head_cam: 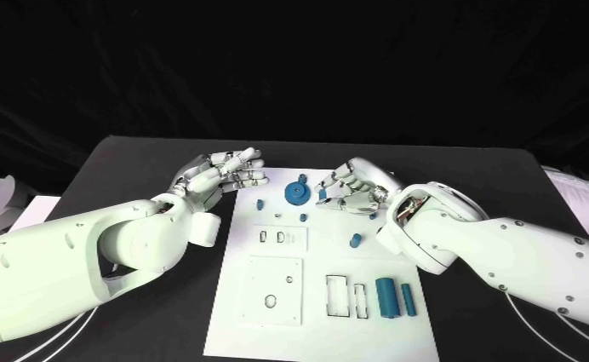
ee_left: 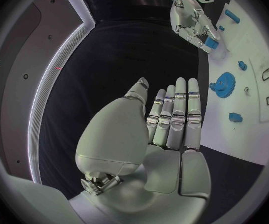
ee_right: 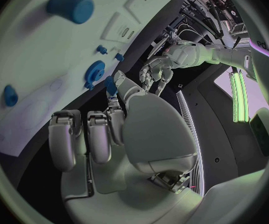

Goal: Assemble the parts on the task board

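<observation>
One blue part (head_cam: 323, 194) pinched in my right hand (head_cam: 353, 189) — insertion step; left hand (head_cam: 225, 171) fingers together, empty — next, lower it onto the task board (head_cam: 246, 328).

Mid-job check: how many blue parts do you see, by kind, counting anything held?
Blue gear: 1
Long blue cylinders: 2
Small blue pegs lying on the task board: 5
Held blue part, in the right hand: 1
Total: 9
</observation>
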